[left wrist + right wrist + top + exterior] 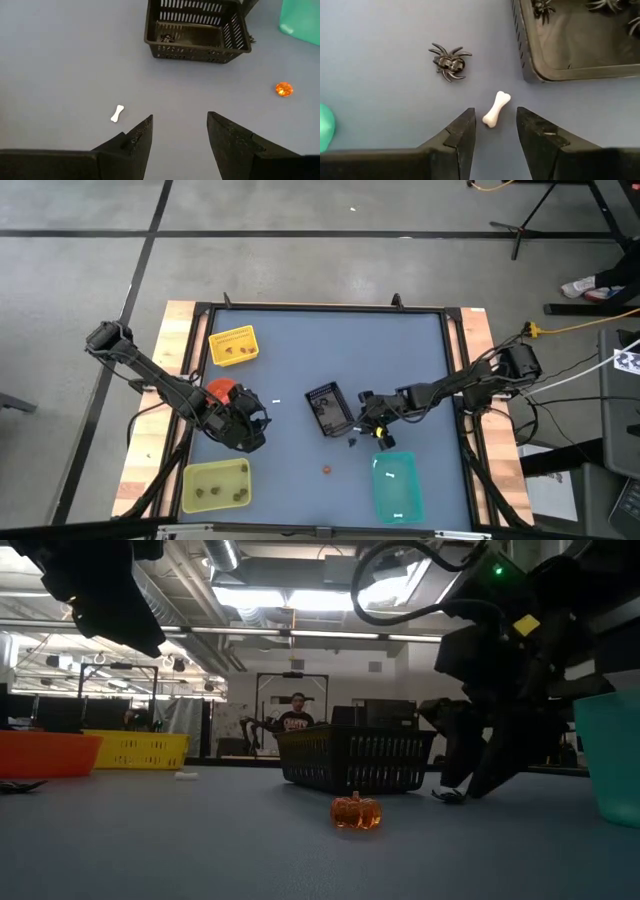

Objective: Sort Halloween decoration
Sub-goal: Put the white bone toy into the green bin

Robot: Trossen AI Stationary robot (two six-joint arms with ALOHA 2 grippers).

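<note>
A white bone (497, 109) lies on the blue table between the tips of my open right gripper (495, 120), which hangs low beside the black basket (328, 408); I see no touch. A black spider (449, 61) lies just beyond it, and more spiders sit in the basket (580, 45). My left gripper (180, 122) is open and empty above the table at the left (252, 423). Another white bone (117, 113) lies just ahead of it. An orange pumpkin (326, 471) sits on the table nearer the front, and it also shows in the low view (356, 811).
A yellow basket (232, 347) stands far left, an orange container (220, 388) beside the left arm, a yellow-green container (215, 485) near left, and a teal container (397, 485) with white bones near right. A person stands in the room beyond the table (296, 715).
</note>
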